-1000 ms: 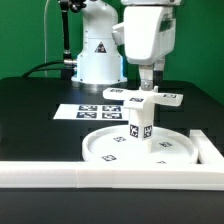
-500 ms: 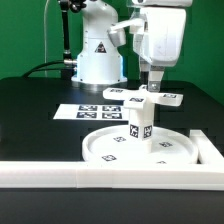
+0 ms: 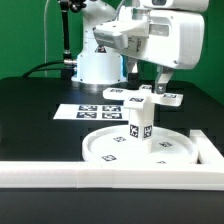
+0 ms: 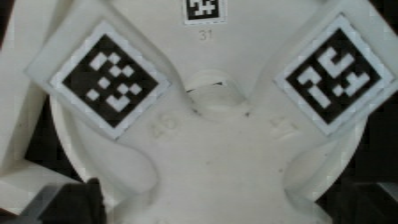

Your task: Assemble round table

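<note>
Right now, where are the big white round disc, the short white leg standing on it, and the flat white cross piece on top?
big white round disc point(image 3: 105, 150), exterior view, bare rim at its left.
short white leg point(image 3: 141, 125), exterior view, tagged side.
flat white cross piece point(image 3: 118, 97), exterior view, left arm of the cross.

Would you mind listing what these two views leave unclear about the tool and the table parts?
- Tool, exterior view: fingertips too small and partly behind the cross-shaped base; open or shut unclear.
- Leg joint with the round disc, exterior view: too small to judge seating.
- Wrist view: the base fills the frame; tool and disc unseen, edges cropped.
</note>
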You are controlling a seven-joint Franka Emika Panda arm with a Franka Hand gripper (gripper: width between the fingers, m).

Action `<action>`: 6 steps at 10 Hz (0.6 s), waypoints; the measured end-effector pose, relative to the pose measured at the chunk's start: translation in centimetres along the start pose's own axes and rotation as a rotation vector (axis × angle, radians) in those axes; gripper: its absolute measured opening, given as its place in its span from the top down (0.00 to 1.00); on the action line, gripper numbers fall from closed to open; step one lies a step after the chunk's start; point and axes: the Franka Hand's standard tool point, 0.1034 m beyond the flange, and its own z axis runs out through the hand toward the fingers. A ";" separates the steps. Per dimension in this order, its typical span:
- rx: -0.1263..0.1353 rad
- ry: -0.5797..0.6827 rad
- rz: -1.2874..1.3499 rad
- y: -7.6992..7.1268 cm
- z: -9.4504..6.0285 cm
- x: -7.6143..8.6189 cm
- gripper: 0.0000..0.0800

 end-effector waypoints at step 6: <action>0.017 0.007 0.026 -0.1 1.3 0.1 0.19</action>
